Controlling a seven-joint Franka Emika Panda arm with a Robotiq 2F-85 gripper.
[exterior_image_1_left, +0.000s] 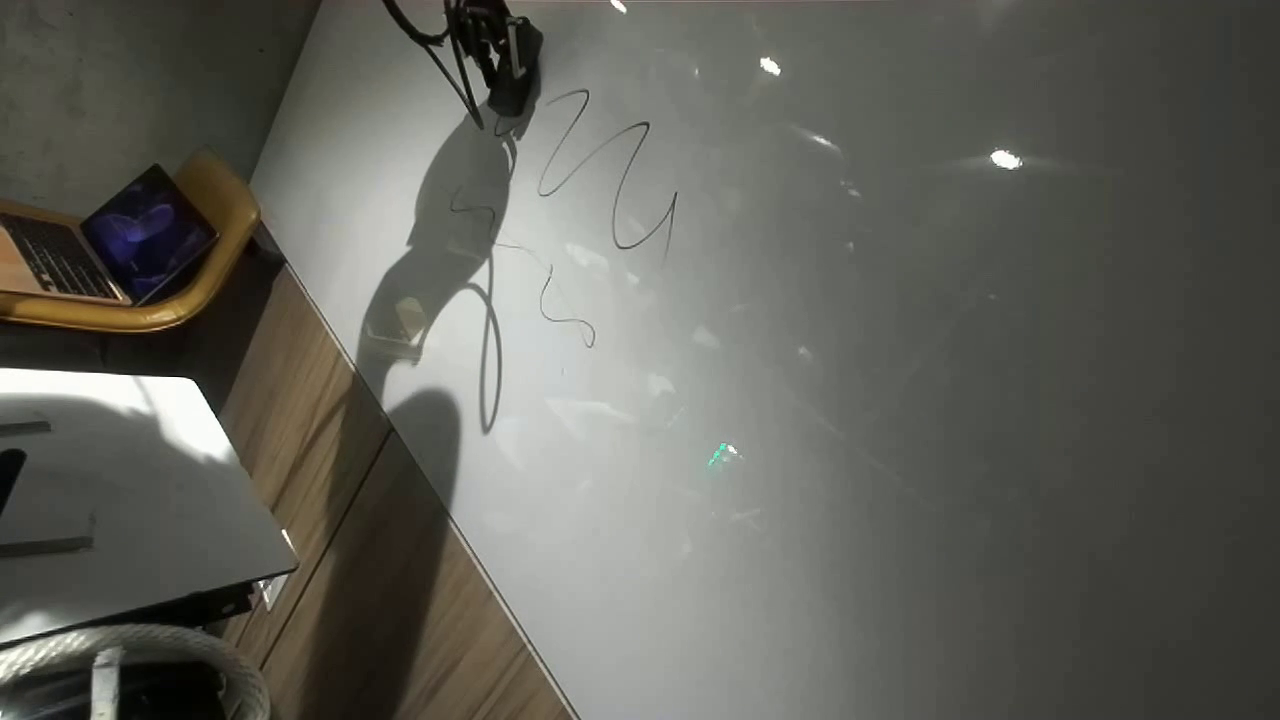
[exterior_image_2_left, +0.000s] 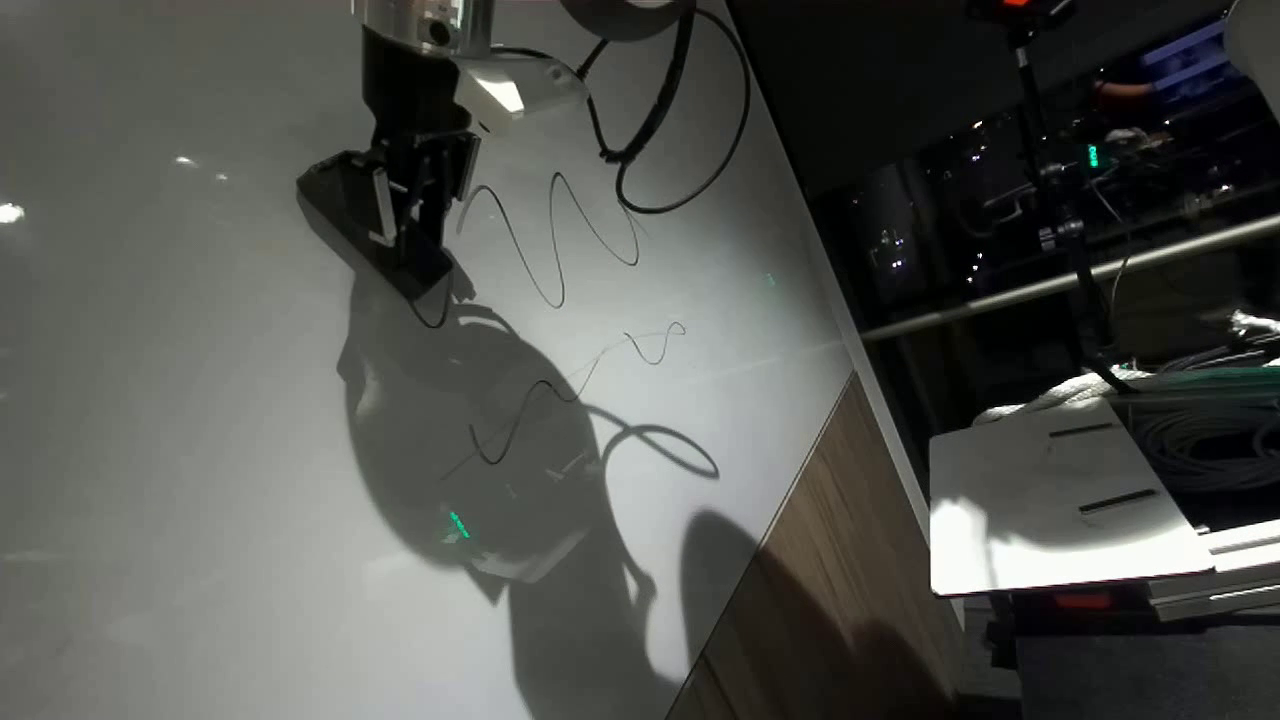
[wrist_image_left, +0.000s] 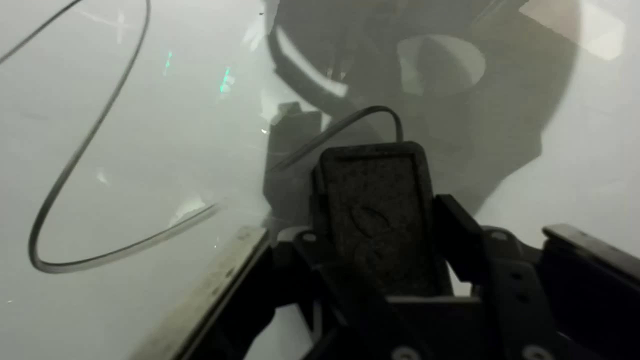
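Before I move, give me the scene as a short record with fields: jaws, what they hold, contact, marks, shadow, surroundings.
Held: eraser-like black block
Jaws: closed on both its long sides
Contact: block against the white surface or just off it; cannot tell which
Marks: short curve reaching the block's end in the wrist view; long wavy line beside the block; thin squiggle farther off
Shadow: dark shadow over part of the squiggle
Nearby: open laptop on a tan chair
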